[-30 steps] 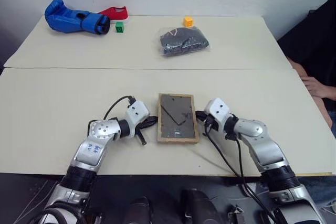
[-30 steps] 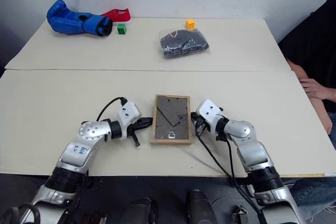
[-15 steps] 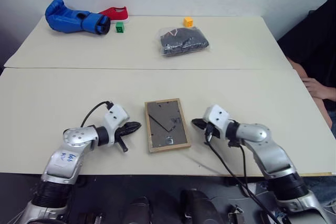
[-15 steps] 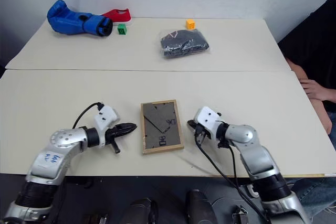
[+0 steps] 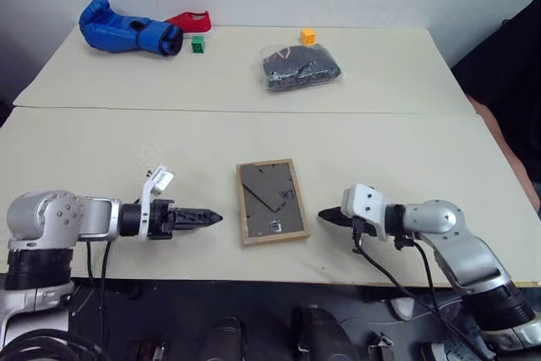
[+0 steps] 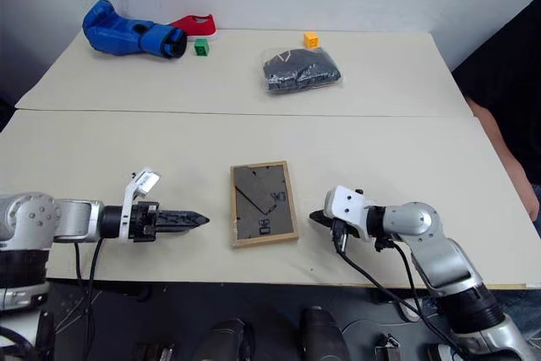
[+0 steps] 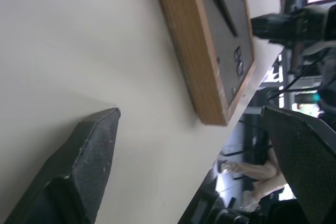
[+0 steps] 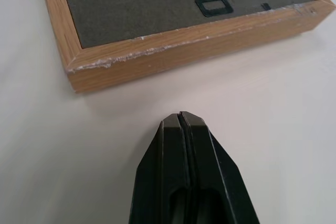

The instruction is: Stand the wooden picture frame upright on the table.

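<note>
**Kid:** Where is the wooden picture frame point(image 5: 270, 201)?

**Me:** It lies flat on the table point(image 5: 380, 150), grey back up, near the front edge, between my two grippers. Neither touches it.

**Kid:** Why are they beside it?

**Me:** I think so I can grab a side and tip it up. My left gripper point(image 5: 205, 218) has its fingers spread wide, holding nothing. My right gripper point(image 5: 327, 216) is pinched tight, empty.

**Kid:** Any words on it?

**Me:** None I can read.
</note>
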